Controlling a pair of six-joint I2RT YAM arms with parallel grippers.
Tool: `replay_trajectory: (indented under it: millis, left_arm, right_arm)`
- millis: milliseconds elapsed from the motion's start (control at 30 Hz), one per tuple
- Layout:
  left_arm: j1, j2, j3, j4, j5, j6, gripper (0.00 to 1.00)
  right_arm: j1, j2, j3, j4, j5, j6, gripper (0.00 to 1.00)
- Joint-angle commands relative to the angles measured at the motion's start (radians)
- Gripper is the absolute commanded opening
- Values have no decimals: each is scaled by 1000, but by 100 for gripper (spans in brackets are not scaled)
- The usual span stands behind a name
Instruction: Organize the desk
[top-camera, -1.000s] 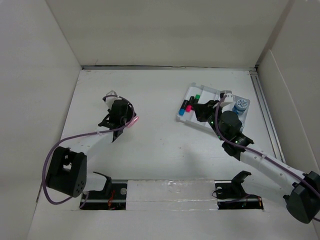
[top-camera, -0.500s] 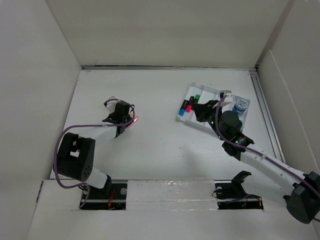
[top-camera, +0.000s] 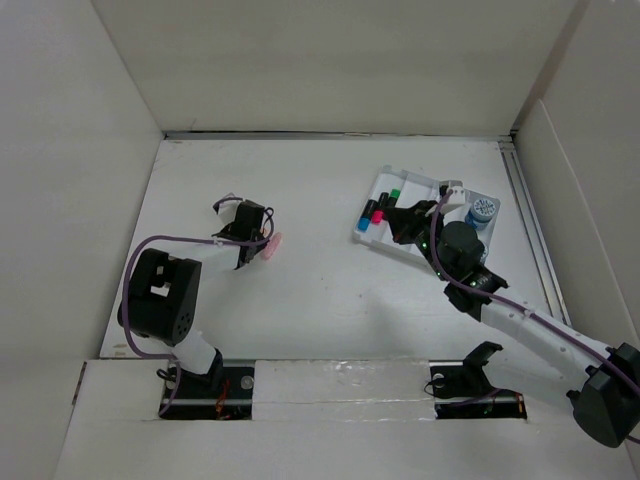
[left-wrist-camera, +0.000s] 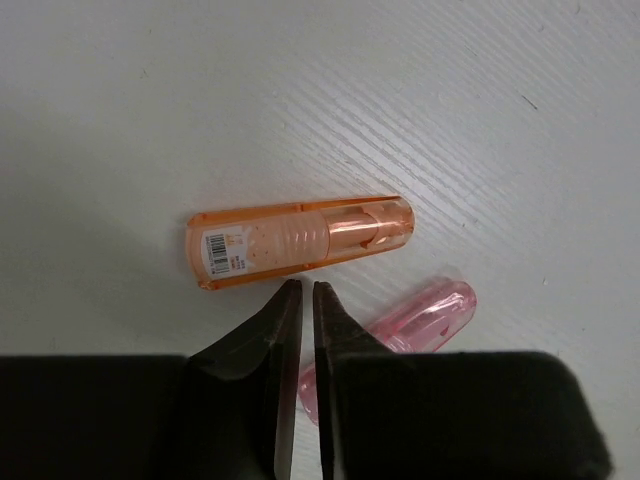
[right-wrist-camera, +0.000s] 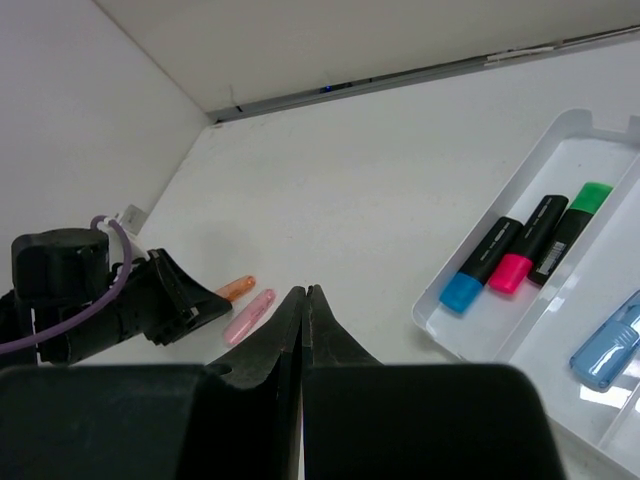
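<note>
Noted left tool (left-wrist-camera: 305, 288) nearly closed, empty, with surface (left-wrist-camera: 150, 100) close beneath, beside orange tube (left-wrist-camera: 300, 240). Noted right tool (right-wrist-camera: 305, 290) closed, empty.

– Where do your cameras sit?
– One sits high behind my bases, looking down on the whole table (top-camera: 320, 300). My left wrist hovers close over the orange tube (left-wrist-camera: 300, 240); my right wrist, farther off, looks across at it too.
</note>
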Motion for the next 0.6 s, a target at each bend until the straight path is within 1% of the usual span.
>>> replay_trajectory:
  millis: [0,33,300,467,533,567]
  left_arm:
    - [6,-3,29,24,-4,18,5]
    - [6,-1,26,22,-1,16,0]
    - [6,-49,-26,15,42,27,0]
    - [-31,-90,-52,5,68,24,0]
    - [-31,-110,-70,18,72,21,0]
    - [-31,-150,-87,54,94,18,0]
  right_arm:
    - [-6,-7,53,18,-14,-13,0]
    - [-6,0,53,20,-14,-13,0]
    - [-6,12,55,20,-21,-9,0]
    - [-6,20,59,23,-25,-9,0]
    - [-6,32,61,23,-27,-14,0]
    - [-6,52,72,18,-31,-14,0]
